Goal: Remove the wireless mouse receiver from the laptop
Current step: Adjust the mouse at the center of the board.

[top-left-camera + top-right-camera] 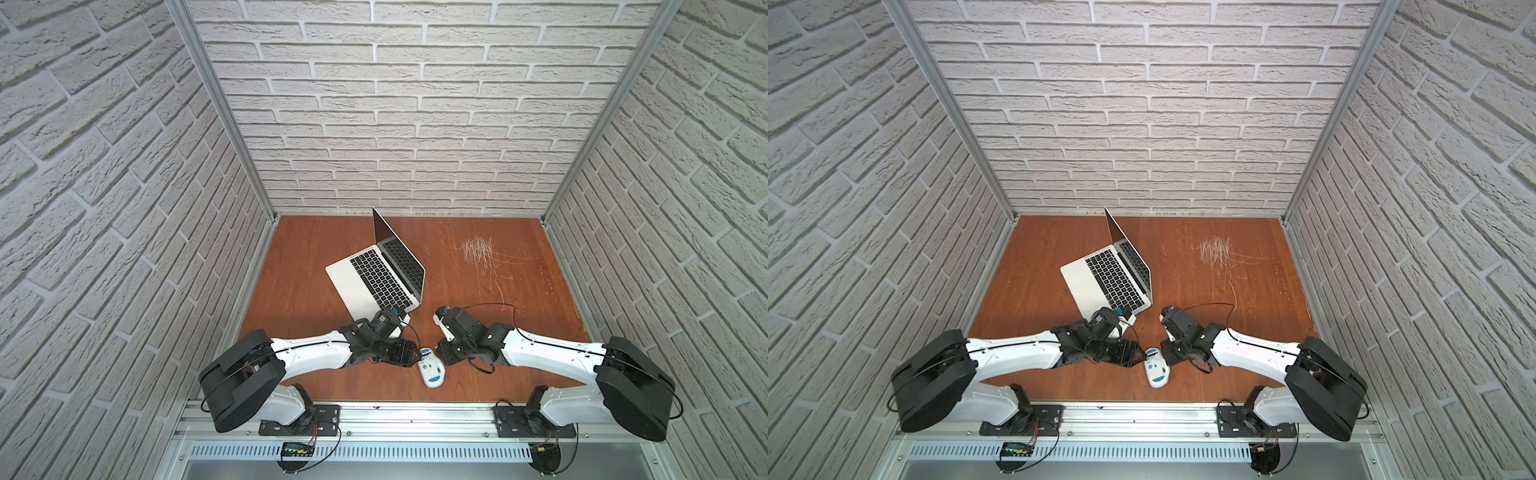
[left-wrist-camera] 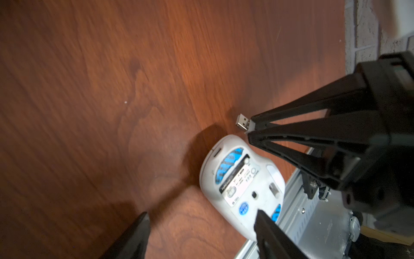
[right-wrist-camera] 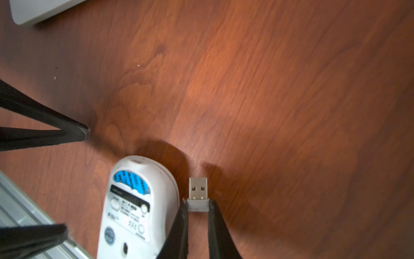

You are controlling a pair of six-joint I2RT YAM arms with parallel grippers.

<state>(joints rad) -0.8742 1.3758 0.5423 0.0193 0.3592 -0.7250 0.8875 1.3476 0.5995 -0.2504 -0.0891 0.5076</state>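
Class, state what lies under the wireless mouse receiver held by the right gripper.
Only bare wooden table shows under the wireless mouse receiver; the upturned white mouse lies beside it. The right gripper covers its grey cap's sides.

Robot lab booth: faux-brick walls [image 1: 415,124] (aluminium frame [image 1: 220,104]).

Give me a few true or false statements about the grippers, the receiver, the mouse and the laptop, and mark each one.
1. The right gripper is shut on the wireless mouse receiver. True.
2. The receiver is plugged into the laptop. False: it is out, held beside the mouse.
3. The mouse lies underside up. True.
4. The left gripper grips the mouse. False: its jaws stand open, holding nothing.
5. The laptop's lid is closed. False: it is open.
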